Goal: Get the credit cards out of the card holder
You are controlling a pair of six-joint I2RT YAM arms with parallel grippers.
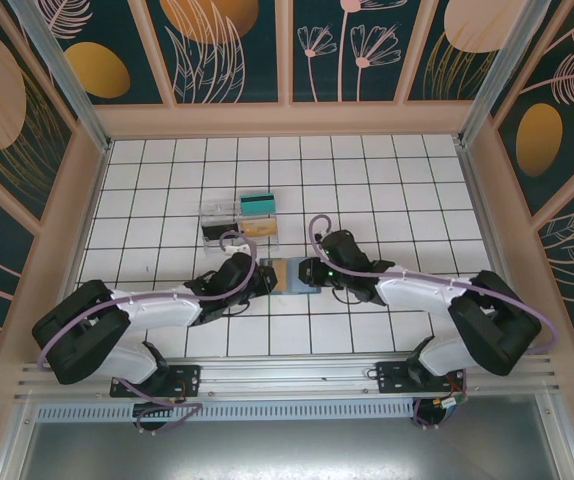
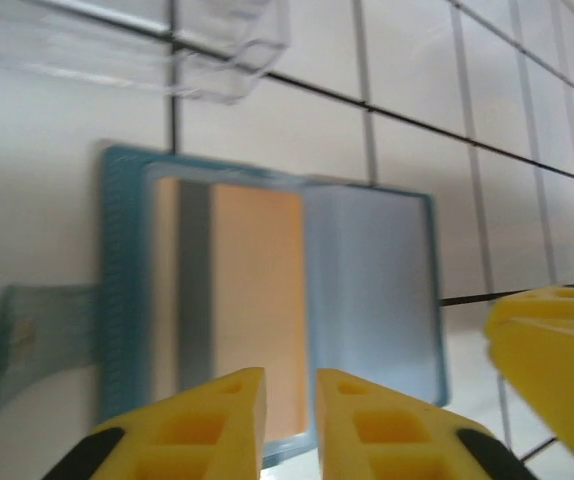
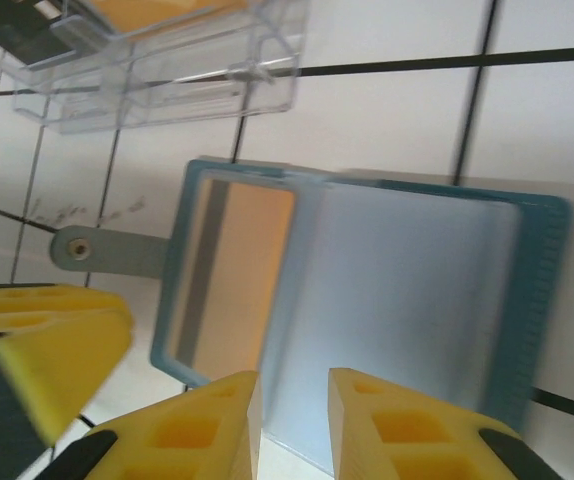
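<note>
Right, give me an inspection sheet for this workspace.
Surface: white tiled table.
Job's things: card holder lies open between the arms, orange-tan card in one pocket; teal card and black card at the clear box.
Clutter: clear box behind the holder, something orange inside.
Grippers: left gripper and right gripper low at the holder's edges, fingers narrowly apart; grip unclear.
Cables: lilac cables loop over each arm.
Surroundings: floral wall panels; metal rail by the bases.
</note>
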